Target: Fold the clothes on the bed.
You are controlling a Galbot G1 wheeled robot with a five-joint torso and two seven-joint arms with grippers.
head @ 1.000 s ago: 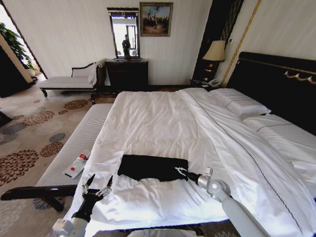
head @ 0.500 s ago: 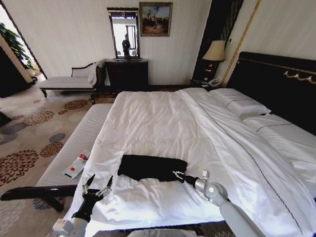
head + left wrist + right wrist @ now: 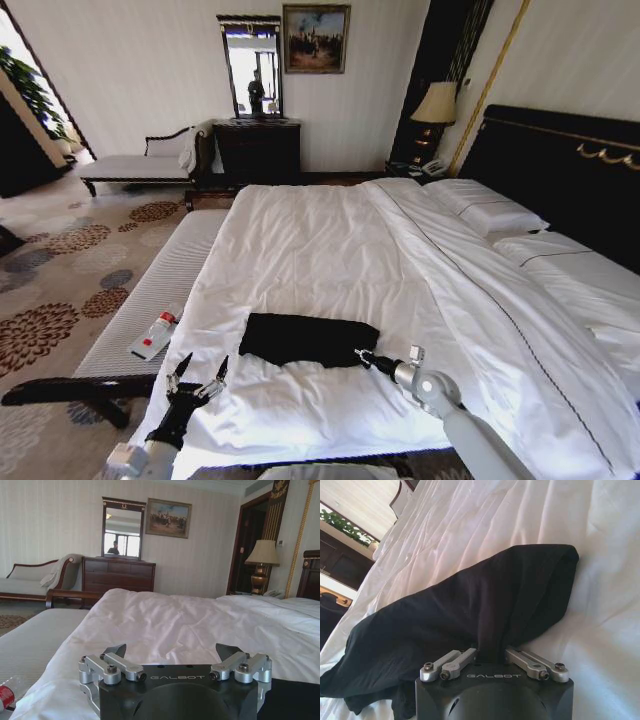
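Black shirt (image 3: 308, 339), long axis crosswise on bed (image 3: 330, 240): my right hand (image 3: 362, 356) pinched its near right edge; my left hand (image 3: 197, 381) stood open, farther off.

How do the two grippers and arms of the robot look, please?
Each gripper, left and right, has a black body lettered GALBOT, silver metal linkages with screws and dark pointed fingers. The right arm is light grey with a rounded silver wrist joint.
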